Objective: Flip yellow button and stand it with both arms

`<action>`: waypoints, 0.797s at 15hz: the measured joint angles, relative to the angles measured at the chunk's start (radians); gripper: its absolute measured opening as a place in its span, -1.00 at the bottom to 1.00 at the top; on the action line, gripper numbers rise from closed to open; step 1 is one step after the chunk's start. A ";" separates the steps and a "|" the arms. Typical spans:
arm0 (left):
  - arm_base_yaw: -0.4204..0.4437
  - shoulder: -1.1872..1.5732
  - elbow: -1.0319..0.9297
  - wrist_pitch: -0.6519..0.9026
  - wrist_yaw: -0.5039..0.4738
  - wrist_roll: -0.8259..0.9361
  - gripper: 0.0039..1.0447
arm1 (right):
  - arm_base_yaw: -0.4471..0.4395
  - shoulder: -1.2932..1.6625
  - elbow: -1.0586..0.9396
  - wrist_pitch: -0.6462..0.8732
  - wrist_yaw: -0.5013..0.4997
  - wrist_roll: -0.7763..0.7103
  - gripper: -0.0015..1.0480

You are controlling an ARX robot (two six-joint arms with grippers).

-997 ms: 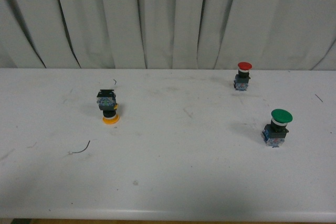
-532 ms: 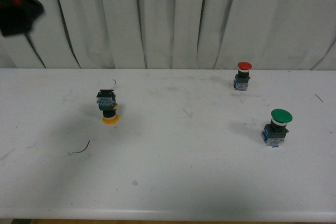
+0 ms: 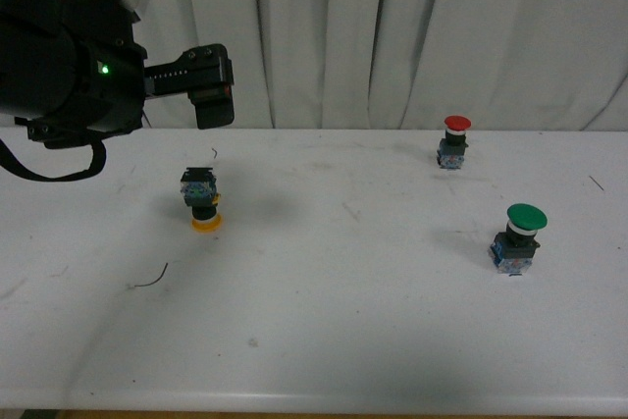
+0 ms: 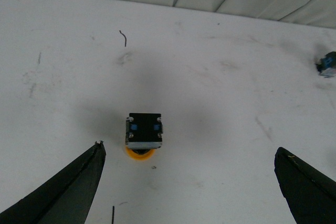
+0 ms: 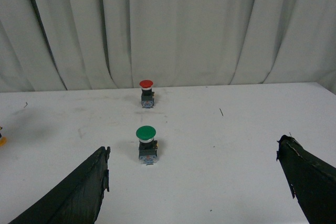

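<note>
Fingers (image 4: pixel 68 190) of the left gripper (image 4: pixel 189 148) stand spread wide and hold nothing. The small yellow push-button with an orange-yellow mushroom cap and blue-black contact block (image 4: pixel 143 134) lies below the gap between them on the white table (image 4: pixel 236 77). It rests upside down on the table's left part, cap on the surface and block upward. The right gripper (image 5: pixel 194 144) is also spread and empty. Its camera faces the green-capped button (image 5: pixel 146 142) and the red-capped button (image 5: pixel 146 92), well apart from the yellow one. I judge this to be the approach step, with nothing gripped yet. Next, the left arm should descend and pinch the block squarely, and the right arm must come across to help turn it cap-up.
</note>
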 joint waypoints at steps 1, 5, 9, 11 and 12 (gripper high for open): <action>0.000 0.034 0.024 -0.006 -0.014 0.016 0.88 | 0.000 0.000 0.000 0.000 0.000 0.000 0.88; 0.031 0.158 0.129 -0.058 -0.063 0.104 0.88 | 0.000 0.000 0.000 0.000 0.000 0.000 0.88; 0.046 0.233 0.188 -0.105 -0.043 0.101 0.88 | 0.000 0.000 0.000 0.000 0.000 0.000 0.88; 0.038 0.272 0.213 -0.112 -0.047 0.101 0.88 | 0.000 0.000 0.000 0.000 0.000 0.000 0.88; 0.037 0.286 0.229 -0.117 -0.048 0.101 0.88 | 0.000 0.000 0.000 0.000 0.000 0.000 0.88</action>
